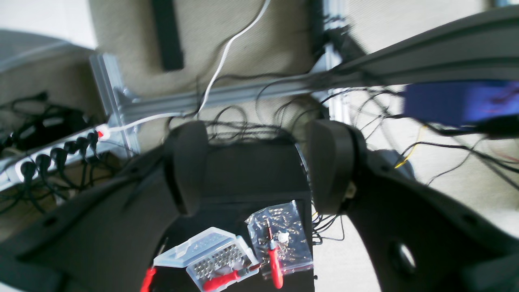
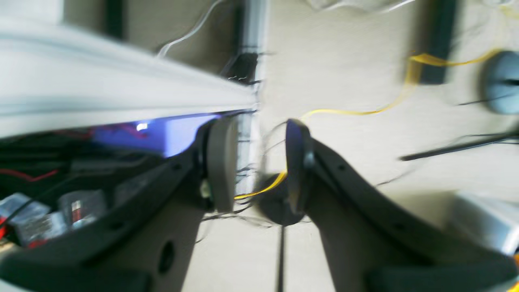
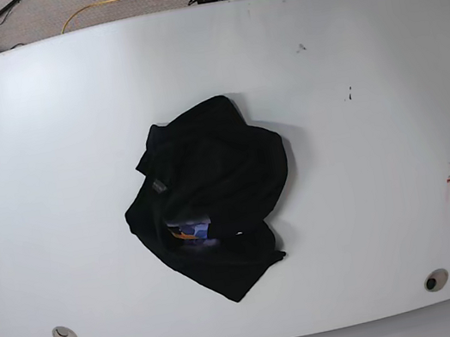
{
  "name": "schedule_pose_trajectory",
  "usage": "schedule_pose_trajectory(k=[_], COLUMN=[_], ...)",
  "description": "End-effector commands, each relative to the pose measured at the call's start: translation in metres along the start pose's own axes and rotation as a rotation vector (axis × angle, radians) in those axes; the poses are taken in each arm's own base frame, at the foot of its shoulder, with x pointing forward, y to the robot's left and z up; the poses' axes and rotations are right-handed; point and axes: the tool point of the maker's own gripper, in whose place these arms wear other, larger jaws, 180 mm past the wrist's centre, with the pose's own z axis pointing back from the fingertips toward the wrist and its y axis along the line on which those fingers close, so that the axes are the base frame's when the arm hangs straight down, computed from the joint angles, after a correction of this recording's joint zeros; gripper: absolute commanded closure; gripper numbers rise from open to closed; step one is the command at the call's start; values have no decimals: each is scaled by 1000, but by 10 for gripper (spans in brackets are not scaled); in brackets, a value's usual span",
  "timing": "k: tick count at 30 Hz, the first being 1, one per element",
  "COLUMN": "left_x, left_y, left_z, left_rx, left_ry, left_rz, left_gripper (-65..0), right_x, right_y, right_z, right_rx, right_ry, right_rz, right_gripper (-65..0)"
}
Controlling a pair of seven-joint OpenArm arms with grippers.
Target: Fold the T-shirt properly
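T-shirt (image 3: 213, 197) lay crumpled on worktop (image 3: 360, 144), nothing folded. Left gripper (image 1: 259, 166) and right gripper (image 2: 259, 162) parted, empty, off the worktop.

White table (image 3: 371, 108), beige cable-strewn carpet (image 1: 259, 36)
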Motion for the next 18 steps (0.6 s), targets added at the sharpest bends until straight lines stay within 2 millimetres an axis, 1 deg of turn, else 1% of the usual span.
schedule_pose_trajectory(k=[1, 4, 7, 9, 12, 16, 17, 18], left_x=[14, 29, 40, 52, 63, 63, 64, 69], left_y=[3, 0, -3, -4, -5, -5, -5, -5], left_z=[13, 21, 28, 32, 33, 33, 33, 31], left_rx=[12, 5, -1, -5, -7, -7, -7, -7], left_ry=[-40, -76, -99, -130, -157, -157, -160, -175], left_rz=[-8, -12, -14, -16, -18, -19, -20, -20], left_gripper=[-368, -368, -368, -368, -368, -368, -368, -368], right_x=[17, 35, 40, 43, 48, 56, 60, 66], right_y=[-2, -9, -10, -9, -8, -9, -9, -9], right_z=[14, 24, 33, 38, 38, 33, 31, 28], right_rx=[-5, -27, -32, -31, -30, -28, -27, -26], right_ry=[-49, -91, -97, -105, -120, -143, -155, -173], right_rz=[11, 31, 42, 45, 48, 51, 53, 56], right_gripper=[-189, -189, -189, -189, -189, -189, -189, -189])
